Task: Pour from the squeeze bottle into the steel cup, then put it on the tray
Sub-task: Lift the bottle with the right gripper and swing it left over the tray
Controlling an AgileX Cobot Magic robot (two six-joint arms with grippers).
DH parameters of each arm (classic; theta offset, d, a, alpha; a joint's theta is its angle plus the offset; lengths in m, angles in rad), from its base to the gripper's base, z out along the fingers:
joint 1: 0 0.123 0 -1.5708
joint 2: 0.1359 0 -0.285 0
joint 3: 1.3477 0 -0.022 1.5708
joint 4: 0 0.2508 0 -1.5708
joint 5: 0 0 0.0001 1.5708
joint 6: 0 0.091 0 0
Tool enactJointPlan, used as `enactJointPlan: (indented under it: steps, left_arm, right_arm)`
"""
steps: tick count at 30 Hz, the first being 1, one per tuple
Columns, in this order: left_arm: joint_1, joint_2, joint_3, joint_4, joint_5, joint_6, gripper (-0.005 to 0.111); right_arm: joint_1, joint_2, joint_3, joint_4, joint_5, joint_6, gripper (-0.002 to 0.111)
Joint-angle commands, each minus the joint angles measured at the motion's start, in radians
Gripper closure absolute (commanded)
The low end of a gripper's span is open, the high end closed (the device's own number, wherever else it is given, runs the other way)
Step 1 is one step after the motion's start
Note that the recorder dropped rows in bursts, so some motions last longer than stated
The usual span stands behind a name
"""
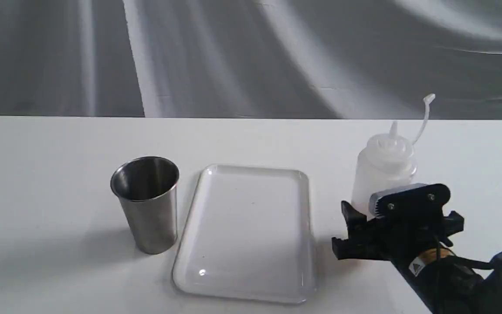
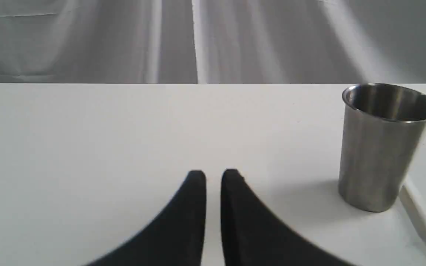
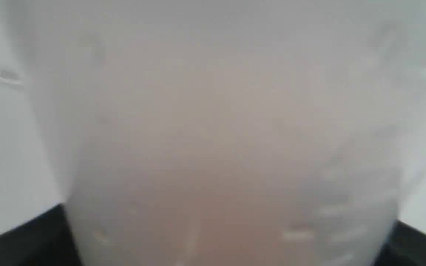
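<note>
Step in hand: securing the squeeze bottle (image 1: 384, 168), the opening stage of the task, with no pouring begun. The bottle stands upright on the table (image 1: 37, 174), on the far side of the tray (image 1: 242, 279) from the steel cup (image 1: 148, 205). The cup stands upright just beside the tray's opposite long edge. The tray is bare.

Right gripper (image 1: 364, 210): set around the bottle's lower body. In the right wrist view the black fingers (image 3: 20, 240) sit against both sides of the translucent wall, which fills the frame, so it is judged clamped on the bottle.

Left gripper (image 2: 213, 177): fingers drawn almost together, nothing between them, well above the table with the cup near.

Right arm pose: enters low from the near right corner of the exterior view, wrist roughly level, reaching sideways at the bottle.

Next move, as judged: lift clear, carry across the tray to above the cup's rim, then tip the nozzle (image 1: 393, 128) down – a soft wall calls for measured squeeze, and the loose cap strap (image 1: 423, 120) should stay out of the stream
</note>
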Motion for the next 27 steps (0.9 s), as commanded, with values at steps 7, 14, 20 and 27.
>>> enactJointPlan:
  steps: [7,14,20,27]
  left_arm:
    - [-0.002,-0.003,0.004,0.000,-0.007,-0.004,0.098]
    - [-0.002,-0.003,0.004,0.000,-0.007,0.000,0.098]
    - [-0.002,-0.003,0.004,0.000,-0.007,0.000,0.098]
    - [-0.002,-0.003,0.004,0.000,-0.007,-0.002,0.098]
  right_arm:
    - [-0.006,-0.302,0.008,-0.034,0.126,-0.091,0.108]
    - [-0.006,-0.529,-0.013,-0.066,0.287,-0.118,0.108]
    - [-0.006,-0.674,-0.173,-0.112,0.732,-0.118,0.108]
    - [0.077,-0.700,-0.354,-0.124,0.988,-0.187,0.108]
